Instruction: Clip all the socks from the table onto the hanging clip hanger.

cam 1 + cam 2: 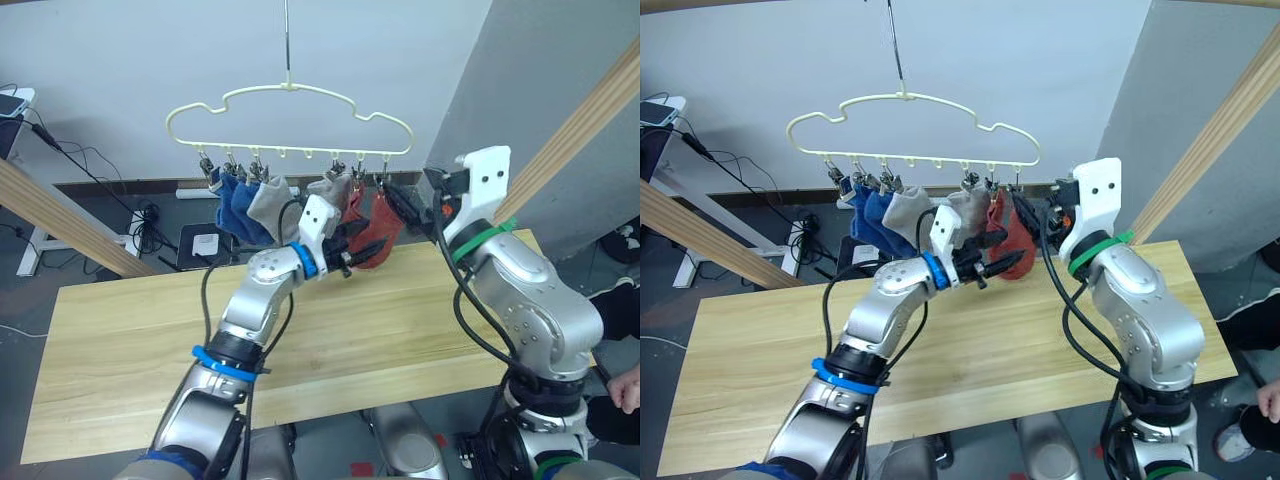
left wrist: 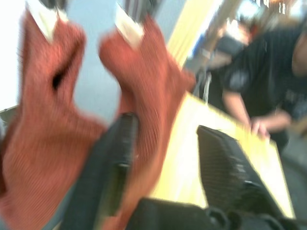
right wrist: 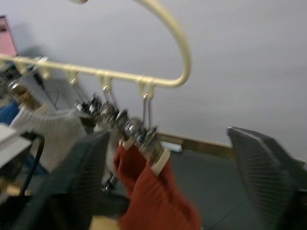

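The pale-yellow clip hanger hangs above the far edge of the table. Clipped along it are two blue socks, two grey socks and, at the right end, two rust-red socks. My left gripper is open at the lower part of the red socks. One of its fingers lies against the fabric, with nothing held between the two. My right gripper is open just right of the last clip, level with the top of the red sock.
Slanted pale wooden poles cross on the left and right. A person's hand shows at the right edge, and a person in dark clothes sits by the table's end. Cables and equipment lie on the floor behind.
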You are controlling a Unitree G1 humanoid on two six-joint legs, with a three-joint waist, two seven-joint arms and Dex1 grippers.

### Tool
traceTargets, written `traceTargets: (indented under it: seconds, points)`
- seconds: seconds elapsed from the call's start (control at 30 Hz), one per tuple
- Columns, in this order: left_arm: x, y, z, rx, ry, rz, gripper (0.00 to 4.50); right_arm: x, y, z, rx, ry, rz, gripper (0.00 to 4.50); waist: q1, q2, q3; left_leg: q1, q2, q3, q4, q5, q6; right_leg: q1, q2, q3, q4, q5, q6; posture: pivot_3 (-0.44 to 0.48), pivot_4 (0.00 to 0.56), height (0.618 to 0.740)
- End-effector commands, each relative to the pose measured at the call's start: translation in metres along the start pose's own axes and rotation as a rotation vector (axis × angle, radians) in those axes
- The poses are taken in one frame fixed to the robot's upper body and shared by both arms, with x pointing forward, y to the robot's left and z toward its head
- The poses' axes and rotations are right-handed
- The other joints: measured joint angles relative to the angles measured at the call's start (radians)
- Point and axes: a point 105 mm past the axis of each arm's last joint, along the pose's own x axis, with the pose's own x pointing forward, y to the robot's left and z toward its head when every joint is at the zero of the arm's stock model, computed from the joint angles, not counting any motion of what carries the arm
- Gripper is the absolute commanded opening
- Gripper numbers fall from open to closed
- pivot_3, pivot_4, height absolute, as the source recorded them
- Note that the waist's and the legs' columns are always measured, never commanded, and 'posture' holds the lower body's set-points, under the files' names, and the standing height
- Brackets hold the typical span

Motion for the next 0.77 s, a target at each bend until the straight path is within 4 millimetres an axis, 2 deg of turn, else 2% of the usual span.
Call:
traceTargets:
  seconds: [0.03, 0.1, 0.33, 0.4, 0.47, 0.53, 0.77]
  points:
    - [-0.018, -0.013, 0.016, 0.089, -0.021, -0.111, 3.86, -0.018, 0.003, 0.015, -0.091, -0.028, 0.084, 4.50, 0.001, 0.000, 0.000, 0.000, 0.000, 0.000, 0.000, 0.000, 0.000, 0.000, 0.000, 0.000, 0.000, 0.000, 0.000, -0.315, 0.315, 0.732]
    - [-0.037, -0.015, 0.019, 0.103, 0.001, -0.154, 4.47, -0.026, 0.001, 0.015, -0.144, -0.004, 0.126, 4.50, 0.001, 0.000, 0.000, 0.000, 0.000, 0.000, -0.001, 0.000, 0.000, 0.000, 0.000, 0.000, -0.001, 0.000, 0.000, -0.312, 0.311, 0.732]
    - [-0.112, 0.006, 0.032, 0.037, 0.143, -0.081, 4.47, -0.055, -0.005, 0.020, -0.296, 0.095, 0.322, 4.50, 0.004, 0.000, 0.000, 0.001, 0.000, 0.000, -0.002, 0.000, 0.000, 0.000, 0.000, 0.000, -0.001, 0.000, -0.001, -0.259, 0.277, 0.732]
    - [-0.132, 0.020, 0.032, 0.033, 0.210, 0.014, 4.47, -0.061, -0.014, 0.020, -0.318, 0.121, 0.332, 4.50, 0.009, 0.000, 0.000, 0.001, 0.000, 0.001, -0.002, 0.000, 0.000, 0.000, -0.001, 0.000, -0.001, 0.000, 0.000, -0.231, 0.261, 0.732]
    - [-0.152, 0.043, 0.029, 0.077, 0.280, 0.167, 4.47, -0.067, -0.023, 0.020, -0.328, 0.140, 0.339, 4.50, 0.017, 0.000, 0.000, 0.001, 0.000, 0.000, -0.002, 0.000, 0.000, 0.000, -0.001, -0.001, -0.001, -0.001, 0.000, -0.217, 0.244, 0.732]
    - [-0.162, 0.055, 0.030, 0.117, 0.296, 0.230, 4.47, -0.069, -0.028, 0.020, -0.343, 0.153, 0.339, 4.50, 0.026, -0.001, -0.001, 0.001, 0.000, 0.000, -0.001, 0.000, 0.000, 0.000, -0.001, -0.001, -0.001, -0.001, 0.000, -0.210, 0.236, 0.732]
    - [-0.179, 0.071, 0.028, 0.101, 0.323, 0.265, 4.47, -0.072, -0.050, 0.018, -0.379, 0.164, 0.298, 4.50, 0.042, -0.006, -0.005, 0.000, 0.000, 0.001, 0.000, 0.000, 0.000, -0.001, -0.001, -0.001, -0.001, 0.000, -0.001, -0.191, 0.208, 0.732]
